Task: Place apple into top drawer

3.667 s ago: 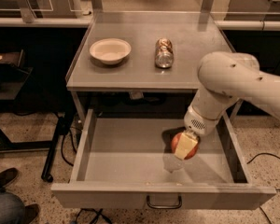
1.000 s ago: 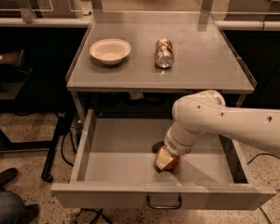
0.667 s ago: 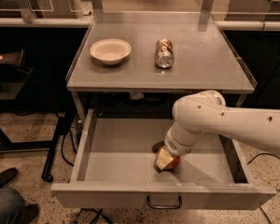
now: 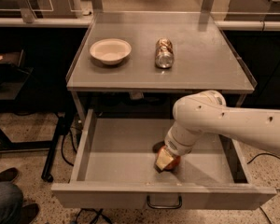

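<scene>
The top drawer (image 4: 107, 192) is pulled wide open below the grey table, its dark pull handle (image 4: 164, 203) at the front centre. My white arm reaches in from the right. My gripper (image 4: 164, 161) is down inside the drawer, right of its middle and near the front. It is opening around the red-orange apple (image 4: 174, 163), which sits at or just above the drawer floor. Most of the apple is hidden by the tan fingers (image 4: 159, 159).
On the grey table top (image 4: 205, 55) above the drawer stand a white bowl (image 4: 110, 51) and a silver-brown drinks can (image 4: 164, 53) lying on its side. A person's leg and shoes (image 4: 4, 204) show at the bottom left. Cables lie on the floor.
Since 3.7 s ago the gripper has moved down and left into the drawer with the apple. Over the last second nothing has visibly moved.
</scene>
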{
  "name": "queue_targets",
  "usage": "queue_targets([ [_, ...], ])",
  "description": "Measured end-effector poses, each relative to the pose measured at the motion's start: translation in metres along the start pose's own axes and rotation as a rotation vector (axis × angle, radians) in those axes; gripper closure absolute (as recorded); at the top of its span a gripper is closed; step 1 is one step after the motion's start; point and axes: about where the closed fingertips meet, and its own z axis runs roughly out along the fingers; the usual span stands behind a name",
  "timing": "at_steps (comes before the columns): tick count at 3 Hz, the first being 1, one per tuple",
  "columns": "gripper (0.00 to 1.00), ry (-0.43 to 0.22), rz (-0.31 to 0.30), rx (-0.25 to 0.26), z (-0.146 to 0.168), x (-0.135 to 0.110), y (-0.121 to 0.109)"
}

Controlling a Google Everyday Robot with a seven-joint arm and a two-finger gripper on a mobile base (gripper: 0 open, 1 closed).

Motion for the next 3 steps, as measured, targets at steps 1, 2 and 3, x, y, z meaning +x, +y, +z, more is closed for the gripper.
queue_targets([
  [1,0.06,0.000,0.000,0.000,0.0000,0.0000,0.0000],
  [2,0.00,0.000,0.000,0.000,0.0000,0.0000,0.0000],
  [3,0.00,0.000,0.000,0.000,0.0000,0.0000,0.0000],
])
